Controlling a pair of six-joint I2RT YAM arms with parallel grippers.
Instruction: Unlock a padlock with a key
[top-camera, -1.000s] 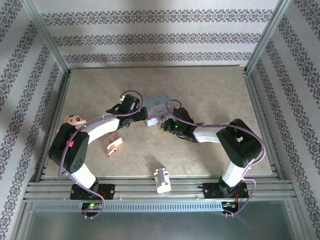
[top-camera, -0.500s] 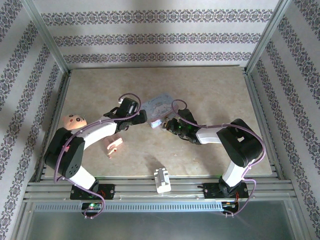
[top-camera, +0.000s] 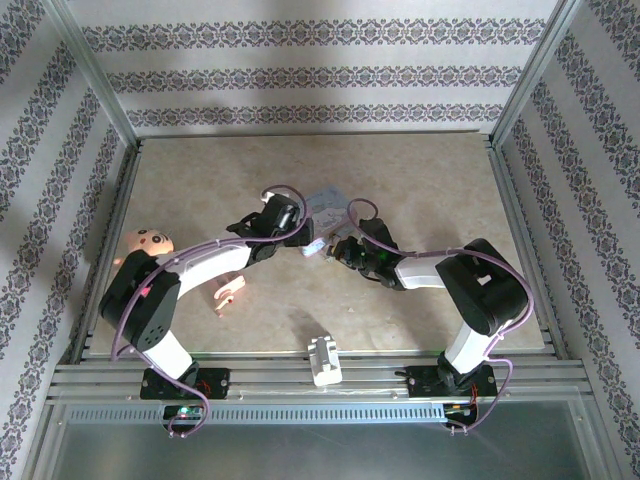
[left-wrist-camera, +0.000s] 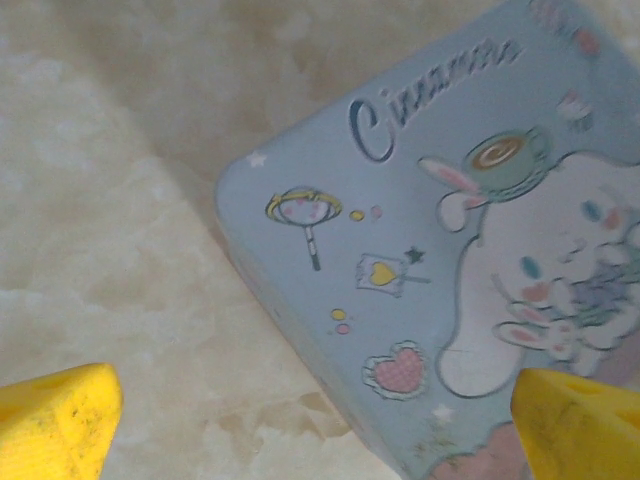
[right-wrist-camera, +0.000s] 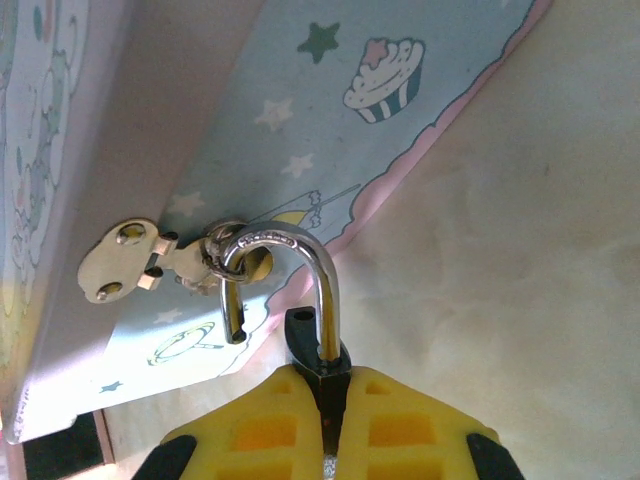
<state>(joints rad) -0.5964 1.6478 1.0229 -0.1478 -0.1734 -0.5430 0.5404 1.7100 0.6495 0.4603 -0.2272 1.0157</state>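
Rectangular tin box (left-wrist-camera: 400, 250): pale blue lid, white cartoon rabbit, pink heart, dark script. The side panel bears stars and a cupcake, edged pink.
Small metal padlock (right-wrist-camera: 303, 340): black body, silvery shackle.
Pads (left-wrist-camera: 55, 420) of the left gripper (left-wrist-camera: 318, 435) and the right gripper (right-wrist-camera: 327, 400): yellow.
Tabletop (top-camera: 420, 190): beige, marbled.

I have the tin (top-camera: 325, 203) mid-table (top-camera: 430, 180), the left gripper (top-camera: 308, 241) just left of its near edge, the right gripper (top-camera: 338, 246) just right. The padlock (right-wrist-camera: 318, 350) hooks through the tin's hasp (right-wrist-camera: 150, 260), its body between the right gripper's fingers (right-wrist-camera: 250, 425). A blocky piece (top-camera: 323, 360) sits at the table's near edge, a clip (top-camera: 228, 292) left of it.
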